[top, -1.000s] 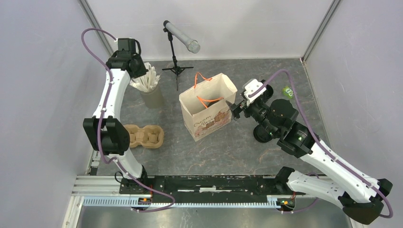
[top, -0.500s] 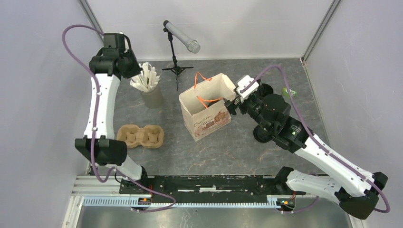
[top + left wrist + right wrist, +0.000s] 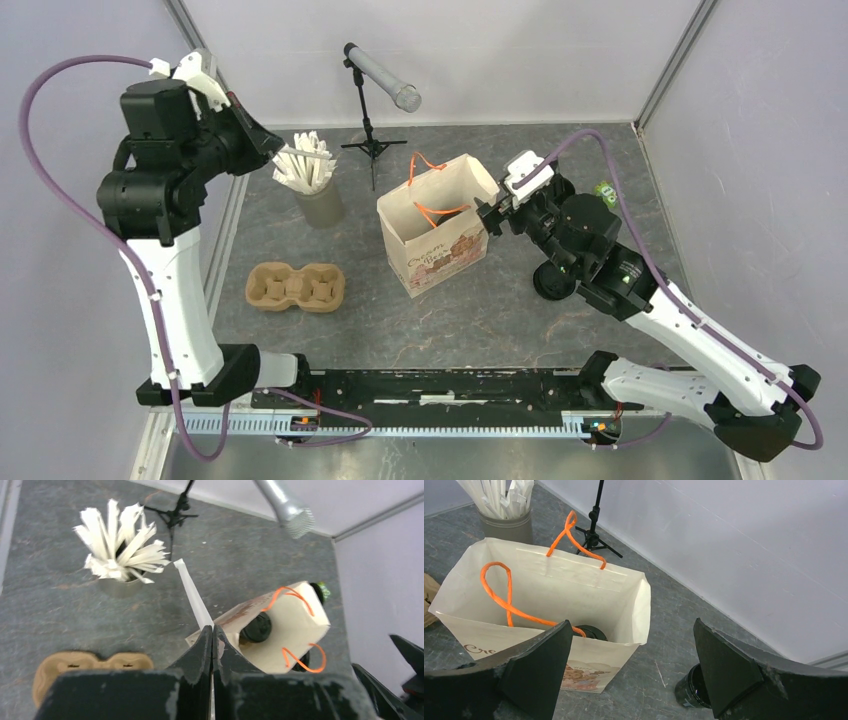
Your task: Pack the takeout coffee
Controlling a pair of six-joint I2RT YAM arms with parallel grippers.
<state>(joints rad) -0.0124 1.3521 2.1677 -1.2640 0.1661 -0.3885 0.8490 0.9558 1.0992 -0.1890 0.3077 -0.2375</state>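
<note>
Grey stone counter (image 3: 480,320), pale walls. The left fingers (image 3: 212,640) have risen high above the grey cup of sticks (image 3: 318,205), which stands left of the paper bag (image 3: 440,245), and are pinched shut on one white stick (image 3: 192,595). The right fingers (image 3: 490,221) have barely shifted, spread wide and empty at the bag's right edge. One coffee cup (image 3: 589,631) sits inside the bag, and a second black cup (image 3: 691,692) stands just right of it. The stick probably goes into the bag next.
</note>
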